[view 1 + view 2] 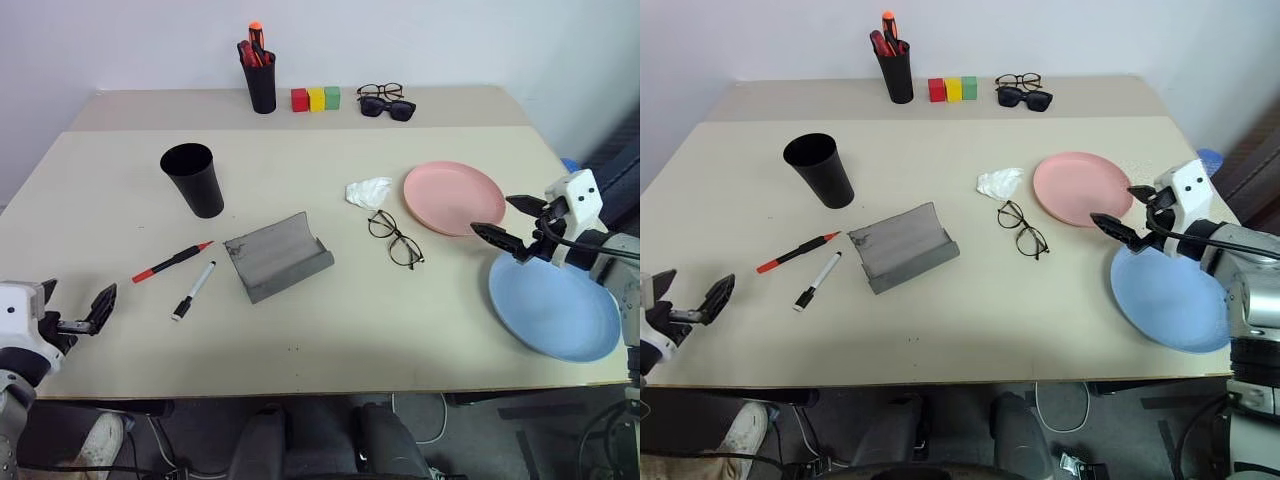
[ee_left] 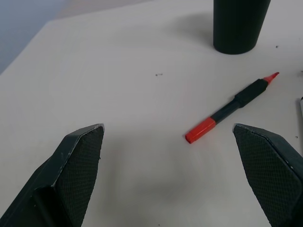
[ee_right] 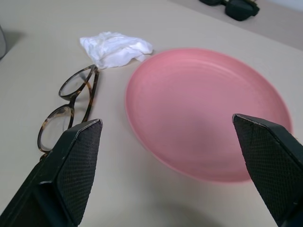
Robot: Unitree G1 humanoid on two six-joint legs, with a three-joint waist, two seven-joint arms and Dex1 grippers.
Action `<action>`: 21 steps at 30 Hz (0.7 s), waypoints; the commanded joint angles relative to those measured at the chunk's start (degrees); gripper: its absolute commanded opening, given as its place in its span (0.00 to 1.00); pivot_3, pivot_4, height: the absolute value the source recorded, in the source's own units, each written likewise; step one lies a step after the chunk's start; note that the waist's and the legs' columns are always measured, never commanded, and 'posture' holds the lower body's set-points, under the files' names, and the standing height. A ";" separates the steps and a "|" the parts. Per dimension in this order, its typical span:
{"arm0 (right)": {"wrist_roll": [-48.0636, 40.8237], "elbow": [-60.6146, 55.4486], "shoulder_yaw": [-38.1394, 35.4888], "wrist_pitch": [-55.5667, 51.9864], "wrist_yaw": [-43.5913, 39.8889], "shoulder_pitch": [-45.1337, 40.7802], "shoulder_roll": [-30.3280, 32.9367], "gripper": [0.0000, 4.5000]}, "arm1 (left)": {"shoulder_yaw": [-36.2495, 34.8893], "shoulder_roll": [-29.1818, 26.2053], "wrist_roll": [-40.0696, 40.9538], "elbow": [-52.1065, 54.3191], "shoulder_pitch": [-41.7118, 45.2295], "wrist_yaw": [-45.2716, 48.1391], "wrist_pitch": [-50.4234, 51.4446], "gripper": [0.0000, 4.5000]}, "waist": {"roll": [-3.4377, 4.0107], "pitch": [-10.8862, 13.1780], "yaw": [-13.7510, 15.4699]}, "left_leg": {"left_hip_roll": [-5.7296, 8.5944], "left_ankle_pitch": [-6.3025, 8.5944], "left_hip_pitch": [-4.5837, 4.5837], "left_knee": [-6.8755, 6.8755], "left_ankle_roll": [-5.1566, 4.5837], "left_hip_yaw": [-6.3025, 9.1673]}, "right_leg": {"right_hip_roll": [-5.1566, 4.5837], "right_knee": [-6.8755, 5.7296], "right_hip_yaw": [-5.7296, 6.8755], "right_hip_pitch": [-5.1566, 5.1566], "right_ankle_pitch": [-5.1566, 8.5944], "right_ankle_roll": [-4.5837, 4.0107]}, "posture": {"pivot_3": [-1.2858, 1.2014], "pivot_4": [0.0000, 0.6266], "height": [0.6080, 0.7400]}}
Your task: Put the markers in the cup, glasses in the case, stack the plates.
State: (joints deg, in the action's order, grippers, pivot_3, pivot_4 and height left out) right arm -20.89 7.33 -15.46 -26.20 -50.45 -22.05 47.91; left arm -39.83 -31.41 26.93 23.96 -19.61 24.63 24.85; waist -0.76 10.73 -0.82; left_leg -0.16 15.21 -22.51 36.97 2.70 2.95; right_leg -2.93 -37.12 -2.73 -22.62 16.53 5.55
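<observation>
The black cup (image 1: 193,179) stands upright at the left. In front of it lie the red marker (image 1: 172,262) and the white marker (image 1: 193,290). The grey case (image 1: 277,256) lies open mid-table, and the tortoiseshell glasses (image 1: 394,238) lie to its right. The pink plate (image 1: 454,197) sits at the right, with the blue plate (image 1: 555,305) at the front right corner. My left gripper (image 1: 75,305) is open at the front left edge, facing the red marker (image 2: 232,108). My right gripper (image 1: 503,218) hangs open and empty above the pink plate's (image 3: 208,109) near rim.
A crumpled white tissue (image 1: 369,191) lies behind the glasses, to the left of the pink plate. On the back table stand a black pot of red and orange pens (image 1: 260,75), three coloured blocks (image 1: 316,98), black sunglasses (image 1: 387,107) and another pair of spectacles (image 1: 380,91).
</observation>
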 commanded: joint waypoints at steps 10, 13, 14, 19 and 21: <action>0.39 0.90 4.24 2.35 -0.83 -6.24 -1.57 1.00 | 0.57 1.49 -0.26 4.36 0.38 -2.89 0.30 0.99 | 0.00 0.00 -0.04 | 0.00 0.00 0.00 0.00 0.00 -0.02 | 0.02 -0.01 -0.01 -0.01 -0.02 0.03 | 0.52 0.24 1.00; -0.62 -2.70 6.16 0.94 -0.57 -5.78 -4.01 1.00 | 3.23 0.29 -0.58 5.22 3.19 -4.07 2.73 0.99 | -0.01 -0.01 0.04 | 0.00 0.00 0.00 0.00 0.00 -0.01 | 0.02 0.00 -0.01 0.00 -0.07 0.13 | 0.52 0.24 1.00; -0.66 -3.99 7.02 0.55 -0.05 -5.69 -5.05 1.00 | 4.56 -0.36 -1.04 5.44 4.31 -4.63 3.95 0.99 | -0.01 -0.01 0.06 | 0.02 0.00 0.00 0.01 0.00 0.00 | 0.02 -0.02 -0.01 0.00 -0.08 0.14 | 0.52 0.24 1.00; -0.84 -10.93 11.39 -4.07 3.95 -6.51 -11.03 1.00 | 14.51 -3.82 -4.55 8.88 10.63 -9.10 14.43 0.99 | 0.00 -0.01 -0.06 | 0.07 0.00 0.00 0.03 0.00 0.04 | 0.05 -0.09 0.00 -0.01 -0.11 0.20 | 0.52 0.24 1.00; -1.08 -13.41 12.90 -6.23 3.99 -5.87 -11.64 1.00 | 15.09 -3.02 -2.87 9.36 14.05 -11.05 19.10 0.99 | -0.01 0.00 0.03 | 0.09 0.00 -0.02 0.03 0.00 0.07 | 0.03 -0.11 0.00 -0.02 -0.12 0.21 | 0.52 0.24 1.00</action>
State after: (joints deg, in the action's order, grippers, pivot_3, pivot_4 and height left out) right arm -21.02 -2.45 -2.30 -30.96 -46.97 -27.36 36.26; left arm -24.25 -34.30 23.36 31.22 -6.74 15.54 40.71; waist -0.77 10.73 -0.79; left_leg -0.07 15.21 -22.56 37.00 2.70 3.06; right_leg -2.90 -37.23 -2.71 -22.65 16.41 5.77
